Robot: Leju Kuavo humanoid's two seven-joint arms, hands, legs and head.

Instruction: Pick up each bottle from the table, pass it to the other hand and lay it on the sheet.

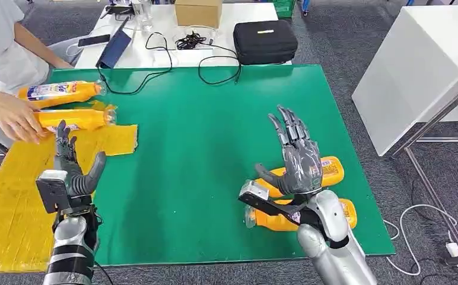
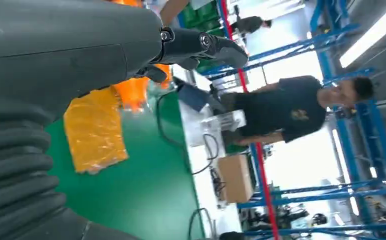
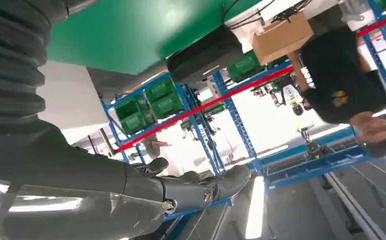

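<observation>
**Both hands empty, bottles at either end**

The left hand (image 1: 72, 169) is raised over the yellow sheet (image 1: 13, 202), fingers spread, holding nothing. Just beyond its fingertips lie two orange bottles (image 1: 75, 119) at the sheet's far edge — a person's hand (image 1: 10, 119) rests on the nearer one. Across the green mat (image 1: 203, 130), the right hand (image 1: 298, 157) is lifted with fingers fanned apart — two more orange bottles (image 1: 333, 169) lie on the mat just beneath and behind it. Farther off stand a closed black case (image 1: 265, 40) and a cardboard box (image 1: 198, 12).

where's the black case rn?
Head view: the black case sits on the white table beyond the far edge of the green mat, right of centre, beside the tangled black cables and near the cardboard box.
</observation>
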